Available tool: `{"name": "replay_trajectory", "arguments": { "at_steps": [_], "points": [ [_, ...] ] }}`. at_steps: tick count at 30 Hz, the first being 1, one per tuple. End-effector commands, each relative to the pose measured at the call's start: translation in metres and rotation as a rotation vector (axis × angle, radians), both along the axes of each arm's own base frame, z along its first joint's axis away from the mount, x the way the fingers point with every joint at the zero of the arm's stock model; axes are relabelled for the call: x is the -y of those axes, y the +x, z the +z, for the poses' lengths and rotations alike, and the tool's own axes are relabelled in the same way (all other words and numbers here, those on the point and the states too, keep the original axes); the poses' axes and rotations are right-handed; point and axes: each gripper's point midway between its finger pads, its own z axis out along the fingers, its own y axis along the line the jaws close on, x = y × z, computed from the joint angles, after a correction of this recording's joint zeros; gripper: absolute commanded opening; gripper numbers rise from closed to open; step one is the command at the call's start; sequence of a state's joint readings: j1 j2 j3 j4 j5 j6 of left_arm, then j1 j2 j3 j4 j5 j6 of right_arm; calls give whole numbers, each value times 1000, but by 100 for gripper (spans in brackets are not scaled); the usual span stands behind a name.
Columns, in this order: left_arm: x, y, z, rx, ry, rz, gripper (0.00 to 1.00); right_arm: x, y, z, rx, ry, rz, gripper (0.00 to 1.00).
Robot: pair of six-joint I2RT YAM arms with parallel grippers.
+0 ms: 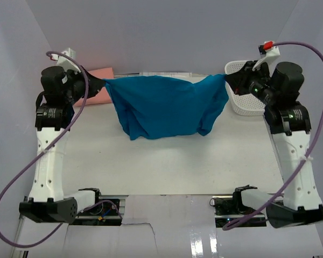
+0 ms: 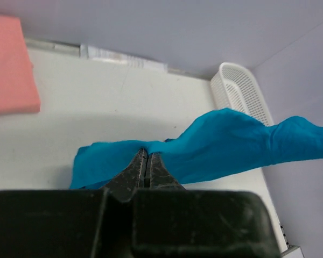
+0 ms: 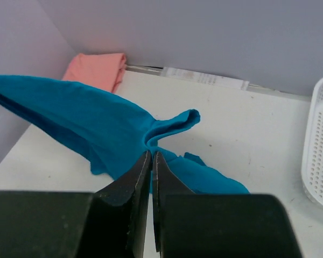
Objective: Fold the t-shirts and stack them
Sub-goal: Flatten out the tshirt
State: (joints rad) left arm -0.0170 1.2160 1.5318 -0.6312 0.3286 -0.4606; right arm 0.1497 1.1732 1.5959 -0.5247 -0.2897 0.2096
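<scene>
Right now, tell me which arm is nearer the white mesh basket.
Right. The right arm, jaws shut on the teal t-shirt, is at the left rim of the basket; the left arm holds the shirt's other end, beside the salmon shirt.

The right tool (image 3: 151, 153), two dark fingers pressed together, pinches a bunched fold of the teal-blue cloth t-shirt (image 3: 86, 115), which stretches taut from the fingertips up to the left edge, while a loose part of it hangs in the air below the fingers. In the far left corner a salmon-orange folded cloth t-shirt (image 3: 97, 70) lies on the table against the grey wall (image 3: 204, 32). A white plastic mesh basket (image 3: 318, 145) stands at the right edge, well apart from the teal cloth.
</scene>
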Motion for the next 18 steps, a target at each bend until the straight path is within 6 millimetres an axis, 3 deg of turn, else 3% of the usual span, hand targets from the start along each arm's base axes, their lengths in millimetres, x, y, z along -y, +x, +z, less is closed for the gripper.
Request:
{"name": "replay_trajectory", "arguments": {
  "at_steps": [1,4,7,12,18],
  "points": [
    [6,-38,42,154,-2,-45,0,-13,-47,13,70,16,137,8],
    [4,-65,63,243,-2,-34,0,-14,-83,41,195,26,175,8],
    [-4,-87,81,331,3,13,0,-9,-125,84,374,15,188,8],
    [-16,-123,116,470,-5,84,0,3,-212,154,685,-10,193,8],
    [-33,-188,171,683,-13,183,0,10,-313,193,1009,6,230,8]
  ]
}}
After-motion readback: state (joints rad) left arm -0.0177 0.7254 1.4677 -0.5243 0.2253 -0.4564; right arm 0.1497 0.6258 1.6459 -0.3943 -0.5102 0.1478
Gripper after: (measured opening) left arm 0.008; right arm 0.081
